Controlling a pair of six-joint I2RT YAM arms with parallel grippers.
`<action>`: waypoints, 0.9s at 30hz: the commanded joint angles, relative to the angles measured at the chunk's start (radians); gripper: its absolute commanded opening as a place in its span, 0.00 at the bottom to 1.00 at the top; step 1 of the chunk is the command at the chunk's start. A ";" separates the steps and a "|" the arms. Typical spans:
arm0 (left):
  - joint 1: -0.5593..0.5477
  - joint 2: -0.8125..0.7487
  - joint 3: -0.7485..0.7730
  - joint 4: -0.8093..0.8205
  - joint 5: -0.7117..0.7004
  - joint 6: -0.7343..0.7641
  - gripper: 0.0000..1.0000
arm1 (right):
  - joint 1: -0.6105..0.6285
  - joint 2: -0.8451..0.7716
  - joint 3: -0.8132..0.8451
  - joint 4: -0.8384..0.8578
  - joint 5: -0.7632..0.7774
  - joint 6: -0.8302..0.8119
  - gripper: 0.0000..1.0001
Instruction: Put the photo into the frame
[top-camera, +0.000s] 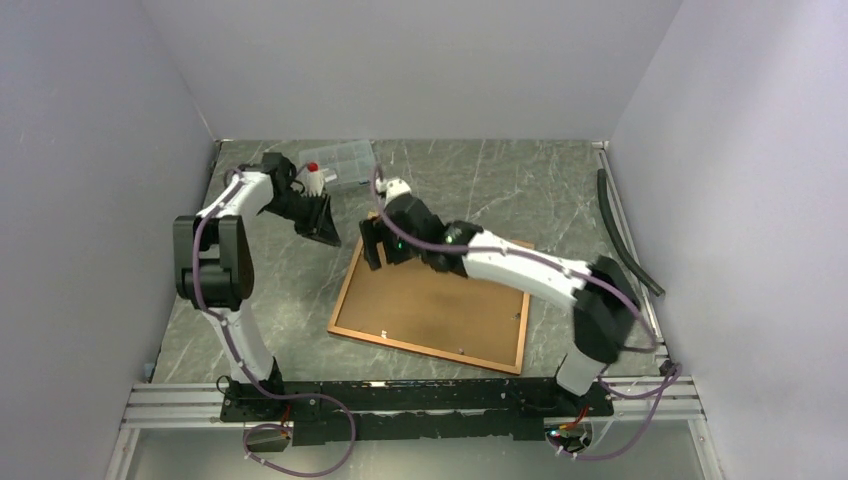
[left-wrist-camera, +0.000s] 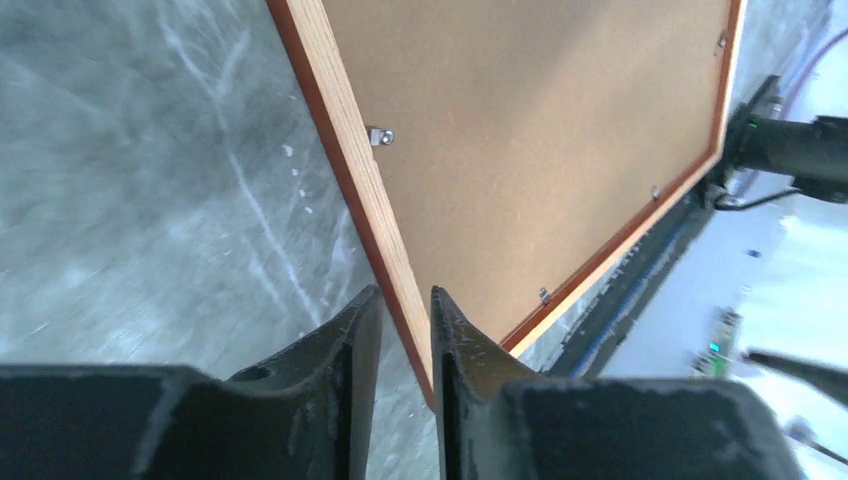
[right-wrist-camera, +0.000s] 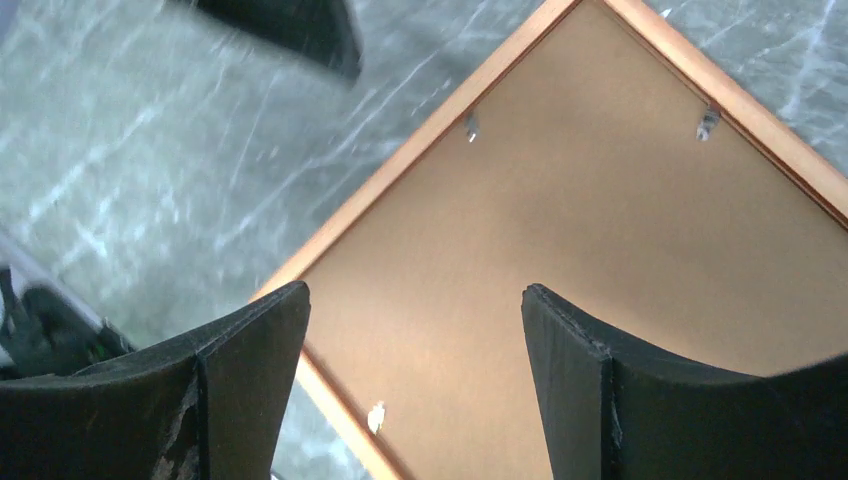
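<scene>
The frame (top-camera: 343, 325) lies face down on the table, its reddish-orange border around the brown backing board (top-camera: 430, 300). The photo is hidden. My right gripper (top-camera: 372, 250) is open and empty, hovering over the frame's far left corner. In the right wrist view the right gripper (right-wrist-camera: 415, 290) has the board (right-wrist-camera: 600, 230) and the border (right-wrist-camera: 420, 150) below it. My left gripper (top-camera: 325, 232) hangs just left of that corner, apart from the frame. In the left wrist view the left gripper (left-wrist-camera: 405, 295) shows its fingers almost together, nothing between them, with the frame edge (left-wrist-camera: 340, 150) beyond.
A clear plastic compartment box (top-camera: 340, 165) stands at the back left. A black hose (top-camera: 625, 230) runs along the right wall. Small metal clips (right-wrist-camera: 470, 125) sit along the frame's inner edge.
</scene>
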 joint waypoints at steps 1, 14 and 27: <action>0.006 -0.177 0.064 -0.041 -0.122 0.013 0.33 | 0.136 -0.192 -0.148 -0.126 0.413 -0.136 0.85; 0.165 -0.412 0.077 -0.190 -0.206 0.068 0.94 | 0.210 -0.364 -0.398 -0.253 0.283 0.065 1.00; 0.199 -0.608 -0.108 -0.335 -0.087 0.370 0.94 | 0.359 -0.284 -0.557 -0.010 0.174 0.056 0.71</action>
